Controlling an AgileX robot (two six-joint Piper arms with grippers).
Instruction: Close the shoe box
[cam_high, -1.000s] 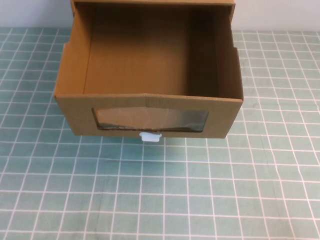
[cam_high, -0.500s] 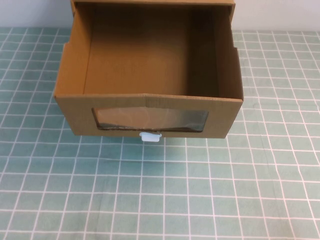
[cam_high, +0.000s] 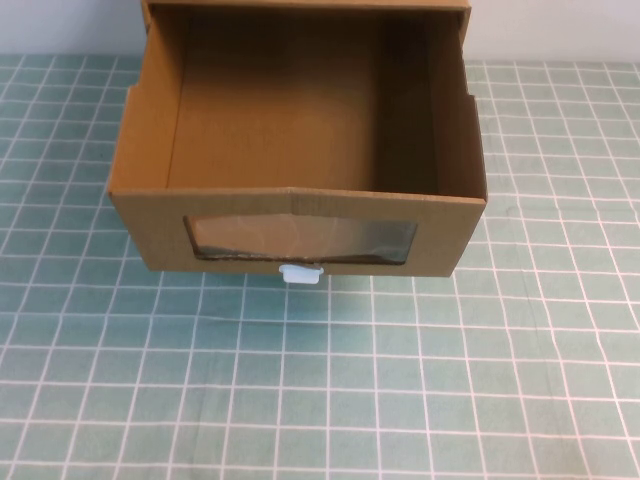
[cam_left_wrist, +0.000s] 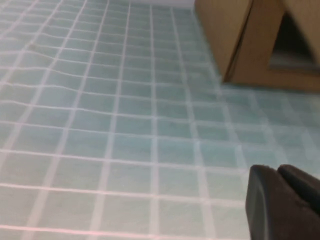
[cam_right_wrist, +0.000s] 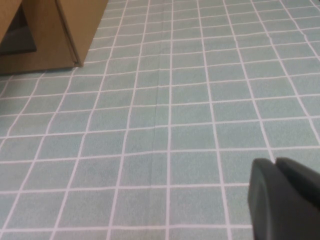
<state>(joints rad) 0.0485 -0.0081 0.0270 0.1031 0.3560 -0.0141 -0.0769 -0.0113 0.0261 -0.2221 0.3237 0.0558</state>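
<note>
Cardboard shoe box (cam_high: 300, 170) sits at 12 o'clock, drawer pulled out, ready for pushing. Left gripper (cam_left_wrist: 287, 200) and right gripper (cam_right_wrist: 285, 197) hover near it over the mat; can't tell their claws' state.

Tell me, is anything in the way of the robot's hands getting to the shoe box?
Nothing visible. Only bare checked mat lies in front of the shoe box. The left gripper and right gripper show only in the wrist views, over the mat, away from the box.

shoe box (cam_high: 300, 235) on table (cam_high: 400, 380), drawer out
</note>
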